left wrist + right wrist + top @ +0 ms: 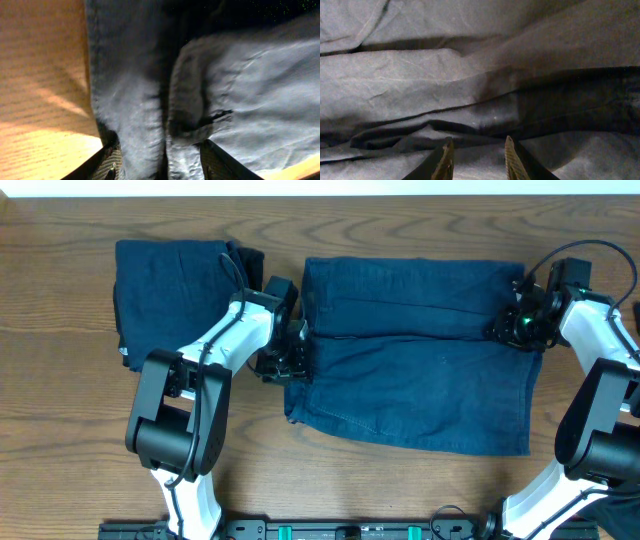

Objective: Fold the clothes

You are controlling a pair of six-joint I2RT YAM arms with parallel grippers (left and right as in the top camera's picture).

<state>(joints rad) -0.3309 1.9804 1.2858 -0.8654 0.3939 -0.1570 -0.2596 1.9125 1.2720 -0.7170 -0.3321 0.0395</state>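
At the left edge of the big dark blue denim garment (pixel 420 395), the left claw (pixel 159 146) has its two fingers (pixel 109 167) standing apart. A thick folded rim of the cloth fills the space between them (the pictures do not show whether they squeeze it or only stand around it).

Over at the right edge of the same garment, the right claw (pixel 478 140) also has its fingers apart. Nothing is pinched between them, and wrinkled cloth shows through the gap. Its tips sit low over a dark crease in the cloth.

From above, both claws are at the ends of one long line that runs across the garment from side to side. The far part looks straight and neat. The near part is a bit bigger, and its bottom edge slants. The whole garment lies flat in the middle of the brown wooden table (pixel 60 400).

A white and black left arm (pixel 225 340) reaches in from the near side, and a white and black right arm (pixel 600 320) does the same on the other side.

A dark blue folded cloth bundle (pixel 170 290), shaped like a rectangle, lies at the far left of the table. It is near the big garment but does not touch it, with a strip of wood showing between them.
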